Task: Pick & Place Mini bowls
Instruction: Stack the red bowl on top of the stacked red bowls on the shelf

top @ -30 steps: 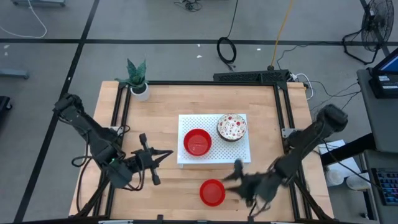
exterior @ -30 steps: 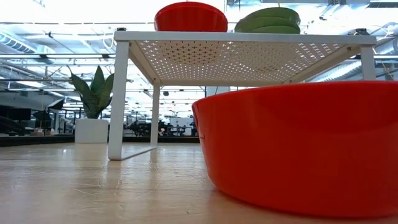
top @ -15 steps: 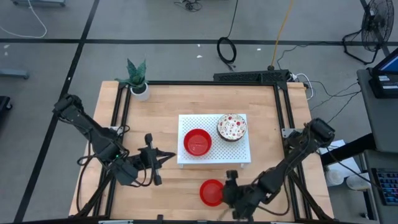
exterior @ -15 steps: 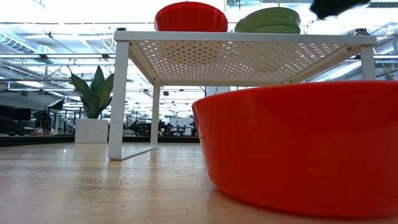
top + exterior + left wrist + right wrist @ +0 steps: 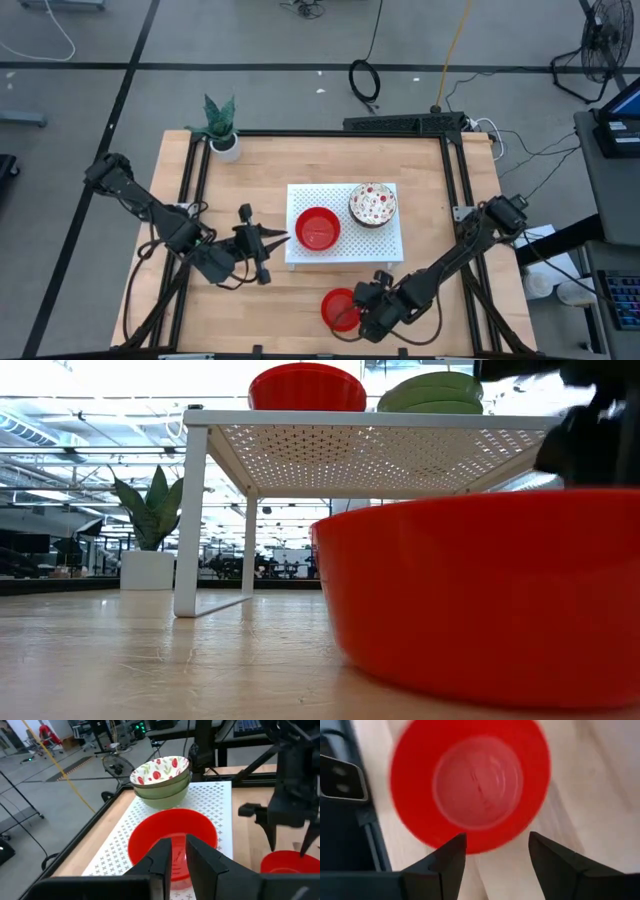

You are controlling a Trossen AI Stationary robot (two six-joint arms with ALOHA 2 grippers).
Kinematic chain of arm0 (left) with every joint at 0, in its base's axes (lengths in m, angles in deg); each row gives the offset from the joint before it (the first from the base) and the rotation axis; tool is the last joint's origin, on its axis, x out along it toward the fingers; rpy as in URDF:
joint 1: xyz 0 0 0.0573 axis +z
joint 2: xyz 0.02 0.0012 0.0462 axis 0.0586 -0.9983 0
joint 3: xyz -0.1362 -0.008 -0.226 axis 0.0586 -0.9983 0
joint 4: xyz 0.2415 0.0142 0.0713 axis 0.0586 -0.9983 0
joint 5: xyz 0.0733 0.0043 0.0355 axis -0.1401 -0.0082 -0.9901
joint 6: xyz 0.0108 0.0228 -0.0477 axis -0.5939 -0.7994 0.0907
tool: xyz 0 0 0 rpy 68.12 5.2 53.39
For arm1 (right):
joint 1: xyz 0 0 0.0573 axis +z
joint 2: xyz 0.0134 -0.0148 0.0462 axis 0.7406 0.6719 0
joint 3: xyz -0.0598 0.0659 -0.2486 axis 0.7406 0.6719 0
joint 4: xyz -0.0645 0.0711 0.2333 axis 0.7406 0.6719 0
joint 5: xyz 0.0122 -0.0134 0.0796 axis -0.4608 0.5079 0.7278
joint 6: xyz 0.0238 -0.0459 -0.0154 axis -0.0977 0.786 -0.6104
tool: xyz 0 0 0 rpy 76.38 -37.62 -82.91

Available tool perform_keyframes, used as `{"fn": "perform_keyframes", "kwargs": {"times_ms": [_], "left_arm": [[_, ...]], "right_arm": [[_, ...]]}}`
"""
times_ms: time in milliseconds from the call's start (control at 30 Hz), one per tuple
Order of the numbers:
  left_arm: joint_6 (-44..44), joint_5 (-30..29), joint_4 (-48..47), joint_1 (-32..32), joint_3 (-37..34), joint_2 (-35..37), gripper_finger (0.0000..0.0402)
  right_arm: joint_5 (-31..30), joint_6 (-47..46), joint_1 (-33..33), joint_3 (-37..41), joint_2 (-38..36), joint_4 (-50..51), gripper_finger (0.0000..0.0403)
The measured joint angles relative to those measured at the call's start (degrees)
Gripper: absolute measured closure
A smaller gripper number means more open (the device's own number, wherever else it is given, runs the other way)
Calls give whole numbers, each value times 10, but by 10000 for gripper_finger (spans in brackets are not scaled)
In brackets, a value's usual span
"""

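Observation:
One plain red mini bowl (image 5: pixel 340 309) sits on the wood near the table's near edge and fills the low view (image 5: pixel 480 600). My right gripper (image 5: pixel 356 305) hangs open over it, fingers pointing down, fingertips over one side of its rim (image 5: pixel 497 845). A second red bowl (image 5: pixel 317 229) and a stack of red-speckled white bowls (image 5: pixel 372 203) with green outsides (image 5: pixel 161 775) stand on the white perforated board (image 5: pixel 392 246). My left gripper (image 5: pixel 283 239) is left of the board, pointing at the red bowl (image 5: pixel 172 837), fingers almost together (image 5: pixel 178 845).
The board is a raised shelf on thin white legs (image 5: pixel 190 520), with open space beneath. A white plant pot (image 5: pixel 226 146) stands at the far left corner. A black frame rail (image 5: pixel 452 200) runs along the table's sides. Bare wood lies left of and beyond the board.
My right gripper has come down and turned, its fingers hardly moving sideways, and now shows in the low view. My left gripper has moved right, toward the board and its red bowl. The bowls have stayed in place.

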Motion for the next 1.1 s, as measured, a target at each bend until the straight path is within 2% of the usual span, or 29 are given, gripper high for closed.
{"fn": "perform_keyframes", "kwargs": {"times_ms": [167, 367, 500, 633, 833, 1100], "left_arm": [[0, 4, -1, 10, 0, 0, 341], [0, 47, -1, 18, 0, 0, 339], [0, 62, -2, 18, 0, 0, 339], [4, 64, -4, 18, 0, 0, 339], [6, 64, -5, 18, 0, 0, 339], [9, 64, -4, 18, 0, 0, 339]], "right_arm": [[13, -27, -13, 0, 19, -3, 199], [56, -59, -29, 0, 20, -4, 218], [58, -50, -29, 0, 20, -3, 249], [60, -35, -28, 0, 20, -3, 298], [76, 28, -29, 0, 20, -21, 392], [114, 167, -15, 1, -29, -145, 401]]}}
